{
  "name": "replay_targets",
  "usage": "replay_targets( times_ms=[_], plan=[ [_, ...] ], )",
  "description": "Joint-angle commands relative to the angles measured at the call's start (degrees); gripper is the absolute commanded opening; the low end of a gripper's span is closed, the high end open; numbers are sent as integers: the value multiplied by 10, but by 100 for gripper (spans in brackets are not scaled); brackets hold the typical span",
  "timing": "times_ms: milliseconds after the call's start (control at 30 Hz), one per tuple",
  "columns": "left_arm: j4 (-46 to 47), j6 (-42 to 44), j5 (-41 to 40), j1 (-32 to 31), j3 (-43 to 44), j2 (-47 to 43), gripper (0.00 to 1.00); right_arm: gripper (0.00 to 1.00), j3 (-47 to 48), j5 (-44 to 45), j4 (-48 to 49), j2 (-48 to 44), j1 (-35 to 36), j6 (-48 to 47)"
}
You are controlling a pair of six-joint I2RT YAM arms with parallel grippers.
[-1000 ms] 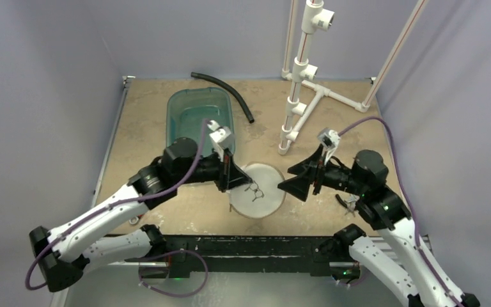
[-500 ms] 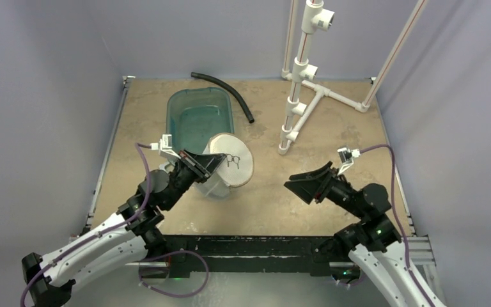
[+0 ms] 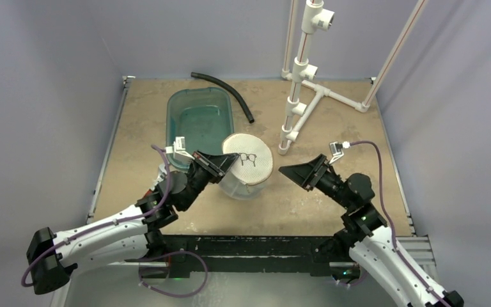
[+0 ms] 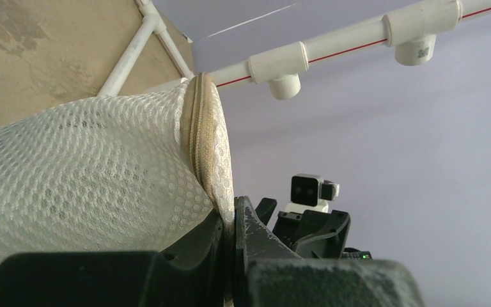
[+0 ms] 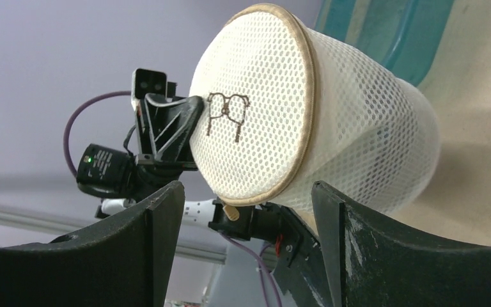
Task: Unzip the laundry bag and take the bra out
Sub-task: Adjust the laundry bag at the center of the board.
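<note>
Left gripper (image 3: 225, 161) is clamped, I see, on the zippered rim of the laundry bag (image 3: 249, 167), holding it tilted beside the teal tub (image 3: 198, 115). My right gripper (image 3: 294, 174) stands wide, apart, facing its round top.

Teal tub (image 3: 199, 90) upper centre-left; black hose (image 3: 230, 91) curved just behind; white PVC pipe stand (image 3: 301, 70) upper right; tan table (image 3: 139, 115).
</note>
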Motion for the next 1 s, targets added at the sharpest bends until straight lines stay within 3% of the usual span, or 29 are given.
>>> replay_targets(
  times_ms=[0, 267, 433, 533, 700, 967],
  plan=[
    [85, -17, -35, -9, 4, 6, 0, 76, -7, 25, 56, 18, 1, 39],
    [113, -17, -38, -22, -3, 28, 0, 71, 5, 2, 100, 105, 9, 49],
    [110, -14, -46, -27, 4, 26, 0, 72, 4, 9, 84, 115, 25, 43],
    [111, -13, -46, -31, 13, 33, 0, 72, -15, 9, 125, 115, 32, 64],
    [111, -10, -45, -39, 19, 46, 0, 60, -25, 3, 193, 138, 43, 89],
    [106, -6, -52, -49, 23, 44, 0, 50, -17, 15, 213, 188, 87, 86]
  ],
)
